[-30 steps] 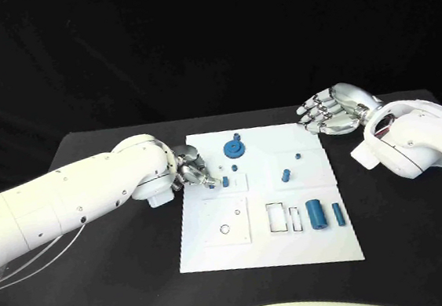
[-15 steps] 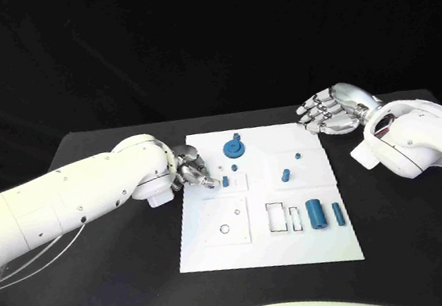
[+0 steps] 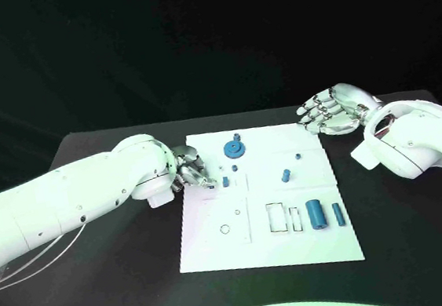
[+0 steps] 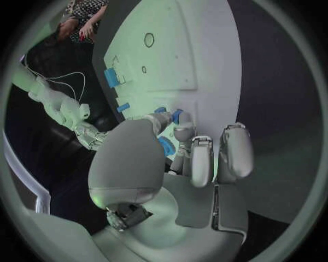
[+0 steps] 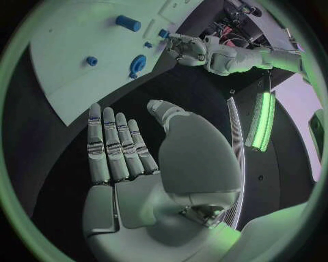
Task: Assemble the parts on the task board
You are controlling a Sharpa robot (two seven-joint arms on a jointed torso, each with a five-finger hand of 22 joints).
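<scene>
The white task board [image 3: 268,229] lies mid-table. My left hand [image 3: 192,170] is at its left edge, thumb and a fingertip nearly closed above a small blue part [image 3: 225,182] [image 4: 177,115] that stands on the board. Just behind the hand is a blue gear [image 3: 233,148] [image 5: 137,64]. A blue peg [image 3: 286,175] [image 5: 92,61] stands mid-board, and a blue cylinder [image 3: 316,214] [image 5: 128,23] and a slim blue bar [image 3: 338,214] lie near the right edge. My right hand [image 3: 332,110] [image 5: 136,164] hovers off the board's far right corner, fingers spread, holding nothing.
Empty outlined slots [image 3: 283,216] and a round hole [image 3: 225,229] [image 4: 149,39] mark the board's near half. The black table [image 3: 117,282] surrounds the board, with free room on both sides and in front.
</scene>
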